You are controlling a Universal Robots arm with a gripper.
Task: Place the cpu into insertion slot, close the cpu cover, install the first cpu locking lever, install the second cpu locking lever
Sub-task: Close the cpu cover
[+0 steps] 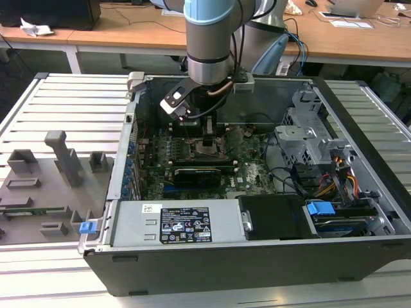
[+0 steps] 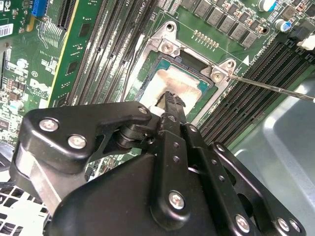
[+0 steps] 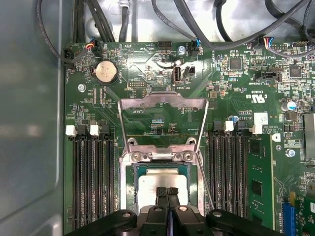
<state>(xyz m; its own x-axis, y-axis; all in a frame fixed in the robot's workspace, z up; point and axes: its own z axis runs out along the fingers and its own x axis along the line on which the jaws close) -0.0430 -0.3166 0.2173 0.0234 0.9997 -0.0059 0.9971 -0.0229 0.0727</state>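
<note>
The claw point(image 3: 167, 192) has its two black fingers pressed together, nothing visible between them, and their ribbed tips sit over the cpu point(image 3: 150, 184); in the second wrist view one tip seems to touch the chip's top, though contact is hard to confirm. The cpu lies inside the insertion slot point(image 3: 126, 187), near the middle of the motherboard point(image 3: 147, 64), between the two banks of memory slots point(image 3: 88, 182). The cpu cover point(image 3: 162, 103) stands hinged open on the slot's side toward the motherboard's cable-lined edge, and a thin locking lever point(image 2: 266, 86) juts free beside the slot, so the seating step looks like the one in hand. To do it well, I judge any push should be light and straight down: the chip must lie flat and square within the rim, and sliding it sideways could harm the contacts beneath. The cpu's lid is matte silvery-beige metal, square, faintly smeared. The slot's rim is bright stamped steel with screw heads at its corners; the cover is a thin frame with a cut-out window; the lever is springy wire, likely to flex.
</note>
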